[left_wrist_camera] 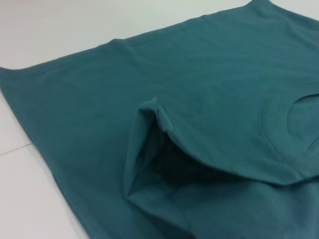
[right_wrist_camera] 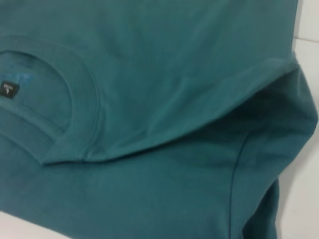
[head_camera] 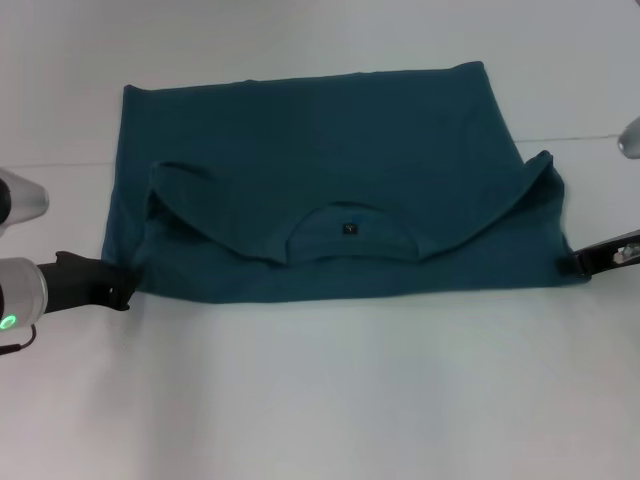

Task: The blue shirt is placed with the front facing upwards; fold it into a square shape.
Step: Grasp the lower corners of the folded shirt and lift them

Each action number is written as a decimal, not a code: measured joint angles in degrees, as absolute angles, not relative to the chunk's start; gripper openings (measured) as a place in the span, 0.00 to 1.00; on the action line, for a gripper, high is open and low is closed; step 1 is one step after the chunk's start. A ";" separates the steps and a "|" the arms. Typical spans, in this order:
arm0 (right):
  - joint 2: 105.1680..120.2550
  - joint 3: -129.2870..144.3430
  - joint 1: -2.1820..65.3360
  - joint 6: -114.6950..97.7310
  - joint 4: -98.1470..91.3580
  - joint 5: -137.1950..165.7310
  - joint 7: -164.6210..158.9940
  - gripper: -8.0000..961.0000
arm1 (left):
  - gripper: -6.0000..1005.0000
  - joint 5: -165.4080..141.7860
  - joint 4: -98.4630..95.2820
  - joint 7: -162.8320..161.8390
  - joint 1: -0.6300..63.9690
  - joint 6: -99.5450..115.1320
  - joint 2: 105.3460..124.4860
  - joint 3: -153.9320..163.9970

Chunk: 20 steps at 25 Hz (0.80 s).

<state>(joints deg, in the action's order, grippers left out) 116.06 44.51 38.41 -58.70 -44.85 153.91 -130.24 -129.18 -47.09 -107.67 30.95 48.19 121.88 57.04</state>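
Observation:
The blue shirt point(head_camera: 330, 140) lies flat on the white table point(head_camera: 320, 400) as a wide rectangle. Its plain front faces up, and the collar with a small dark neck label point(head_camera: 349, 229) sits near the front edge. Both sleeves are folded inward, forming slanted flaps. My left gripper point(head_camera: 122, 290) sits at the shirt's front left corner, touching the cloth edge. My right gripper point(head_camera: 578, 263) sits at the front right corner, against the hem. The left wrist view shows a puffed-up fold of the blue shirt point(left_wrist_camera: 149, 149). In the right wrist view the blue shirt point(right_wrist_camera: 174, 74) shows its collar and the neck label point(right_wrist_camera: 9, 90).
Bare white table surface extends in front of the shirt and along both sides. A faint seam line point(head_camera: 60, 163) crosses the table behind the arms. Silver arm segments stand at the left edge point(head_camera: 20, 200) and right edge point(head_camera: 630, 138).

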 joint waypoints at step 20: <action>109.52 37.92 39.29 -72.06 -58.54 144.17 -137.39 0.07 | 0.04 -129.20 -52.62 -118.41 36.78 57.02 116.84 56.99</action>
<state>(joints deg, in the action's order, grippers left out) 109.52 37.92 39.29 -72.06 -58.54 144.17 -137.39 -129.20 -52.62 -118.41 36.78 57.02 116.84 56.99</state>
